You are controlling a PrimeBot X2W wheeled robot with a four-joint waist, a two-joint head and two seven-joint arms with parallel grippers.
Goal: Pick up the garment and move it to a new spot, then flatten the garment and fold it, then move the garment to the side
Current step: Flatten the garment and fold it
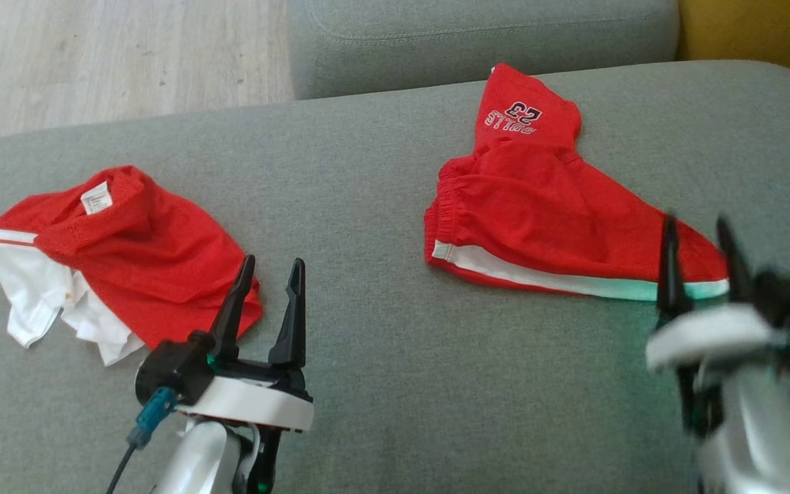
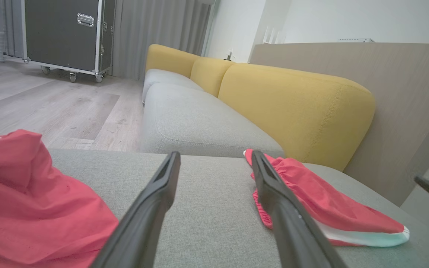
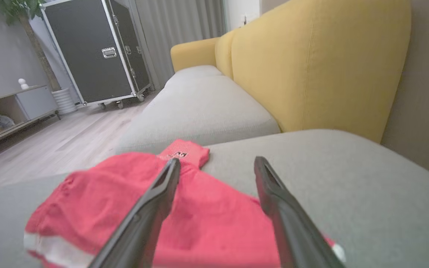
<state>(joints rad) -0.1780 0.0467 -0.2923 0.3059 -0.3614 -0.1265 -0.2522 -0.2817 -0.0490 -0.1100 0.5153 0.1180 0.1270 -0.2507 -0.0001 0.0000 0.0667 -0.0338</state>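
The garment, red shorts (image 1: pixel 539 206) with a white side stripe and "BULLS 23" print, lies crumpled on the right part of the grey sofa cushion (image 1: pixel 381 343). My right gripper (image 1: pixel 695 223) hovers over the shorts' near right corner, open, with nothing between its fingers. In the right wrist view the shorts (image 3: pixel 199 219) spread out below the open right gripper (image 3: pixel 217 160). My left gripper (image 1: pixel 274 262) stands open near the cushion's front left, apart from the shorts (image 2: pixel 311 197), which lie to the right of its fingers (image 2: pixel 215 153).
A second red and white garment (image 1: pixel 121 254) lies bunched at the left, just beside my left gripper. Another grey cushion (image 1: pixel 477 41) sits beyond, with a yellow backrest (image 2: pixel 296 108) along the right. Wooden floor (image 1: pixel 114 55) lies at far left.
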